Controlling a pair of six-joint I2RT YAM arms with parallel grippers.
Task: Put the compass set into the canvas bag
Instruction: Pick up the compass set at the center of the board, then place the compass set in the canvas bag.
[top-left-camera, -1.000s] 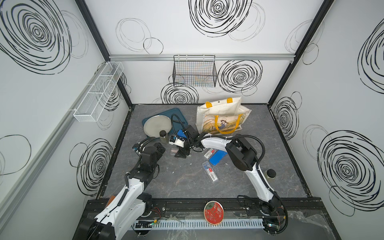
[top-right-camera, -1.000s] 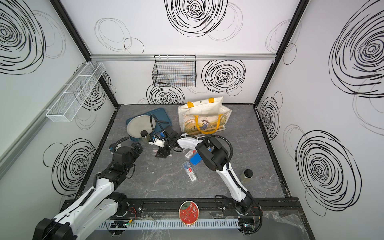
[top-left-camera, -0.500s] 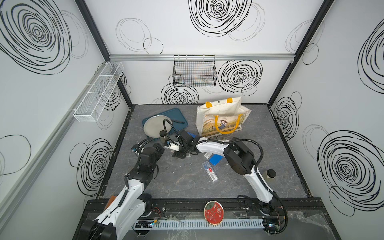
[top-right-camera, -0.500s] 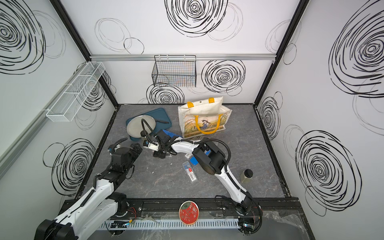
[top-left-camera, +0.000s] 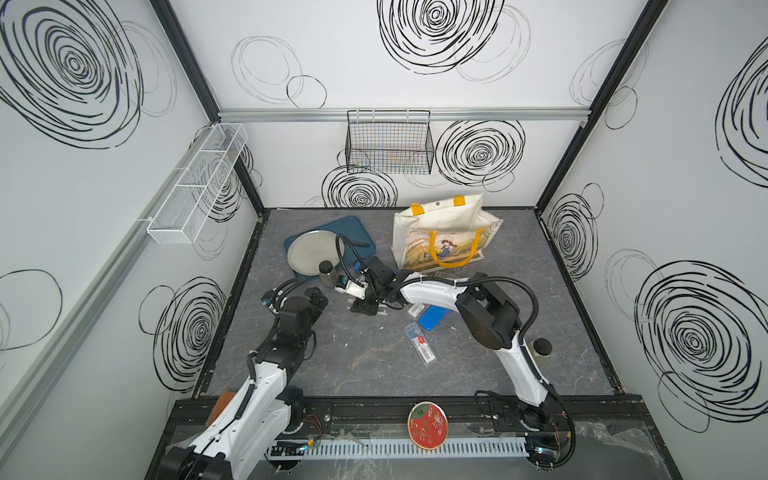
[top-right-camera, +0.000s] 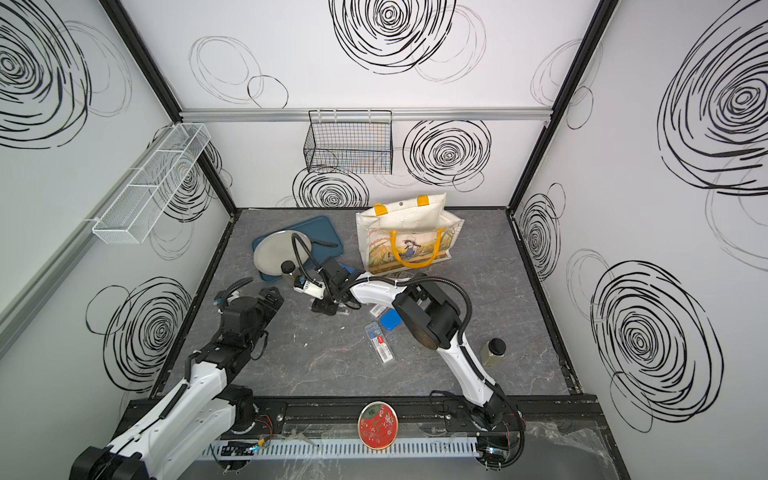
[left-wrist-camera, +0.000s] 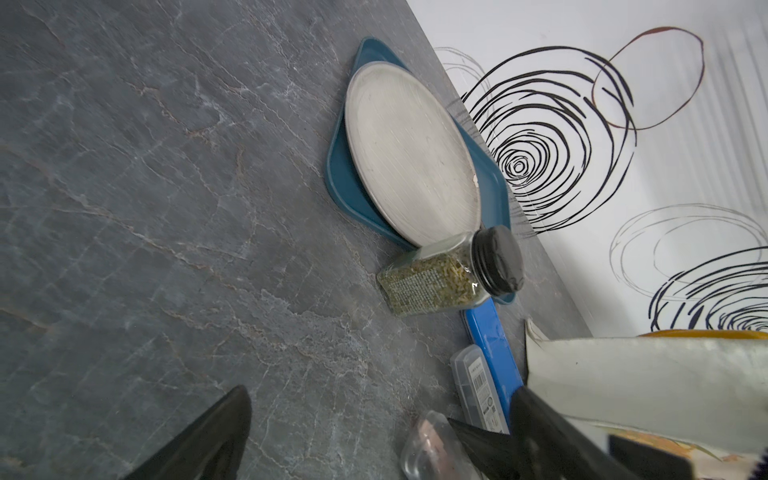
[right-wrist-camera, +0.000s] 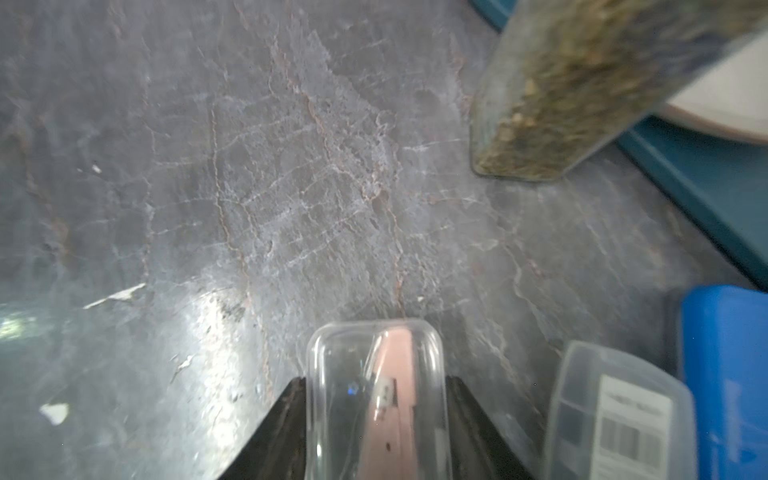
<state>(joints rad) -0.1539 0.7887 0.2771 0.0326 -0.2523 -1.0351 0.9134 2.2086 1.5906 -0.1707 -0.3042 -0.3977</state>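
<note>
Compass set (right-wrist-camera: 374, 353): clear rigid case, probably light and slippery; best pinched across narrow sides. Sat near jar, off to the left of canvas bag (top-left-camera: 446, 232). Right gripper (right-wrist-camera: 375, 388) clamped case so; left gripper (top-left-camera: 313, 301) gaped wide, empty.

**Compass set gripped, bag upright at the back**

I see the compass set (right-wrist-camera: 376, 386), a clear rounded plastic case with a pink compass inside, pinched on both sides by the right gripper (right-wrist-camera: 376, 415). The canvas bag (top-left-camera: 446, 226), cream with yellow handles and a printed girl, stands upright at the back of the tabletop (top-left-camera: 374, 365), apart from the case.
</note>
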